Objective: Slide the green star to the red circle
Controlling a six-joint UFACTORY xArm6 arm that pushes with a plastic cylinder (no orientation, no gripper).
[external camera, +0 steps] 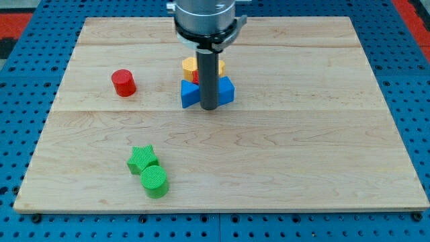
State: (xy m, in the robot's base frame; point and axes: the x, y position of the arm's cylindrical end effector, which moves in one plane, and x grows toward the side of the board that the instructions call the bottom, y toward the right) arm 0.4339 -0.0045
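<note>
While the green star-shaped block [142, 158] sits well toward the view's bottom-left of my tip [210, 108], no contact is made with it. In the 1 camera view, the light wooden board [322, 154] carries everything. There are no jaws to report: the arm ends in a plain dark rod. My tip stands in front of a blue block [190, 94], with a yellow block [190, 66] behind. The red cylindrical block [123, 83], the target, lies toward the view's top from the star, well apart. A green cylindrical block [154, 181] touches the star on its bottom-right; I judge a push from that side would drag both along, and an off-centre push could spin the star away.
</note>
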